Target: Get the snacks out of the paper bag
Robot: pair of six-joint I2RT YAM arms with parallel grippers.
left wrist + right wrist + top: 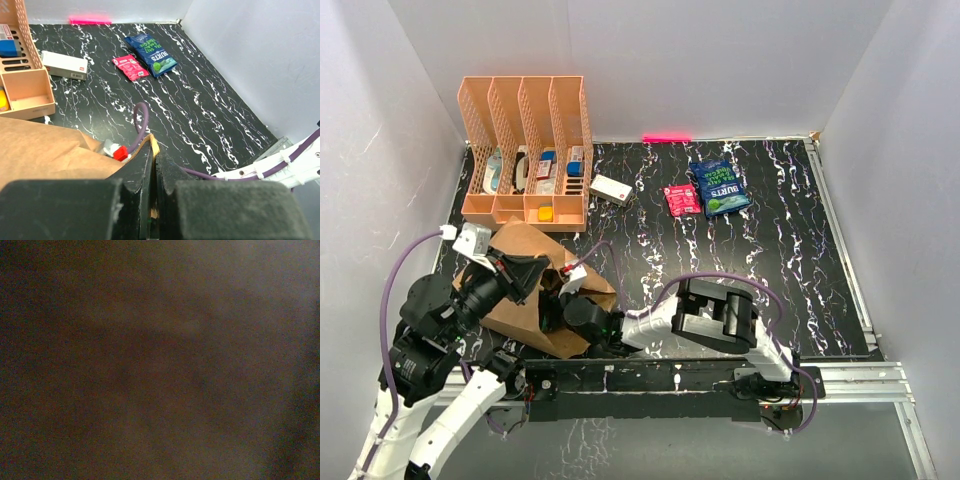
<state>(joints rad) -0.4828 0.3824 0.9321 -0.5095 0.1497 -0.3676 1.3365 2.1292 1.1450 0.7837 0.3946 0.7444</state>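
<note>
Black marbled worktop [775,265]. Right arm [715,315] lies low and stretches left from its base, wrist pushed into the mouth of the paper bag [520,318]. The right hand is hidden inside; its wrist view gives only dark brown blur, so cannot tell how its fingers stand. Left arm [440,322] is folded at the near left corner, its left hand [153,156] clamped tight on the bag's rim, paper pinched between the fingers. The bag lies on its side at the near left, just in front of the orange rack [525,150]. Two snacks lie out on the far worktop: dark blue bag [720,187], label reads "BURTS", touching the pink-red packet [681,199], print too small to read. White box [611,189] beside the rack.
</note>
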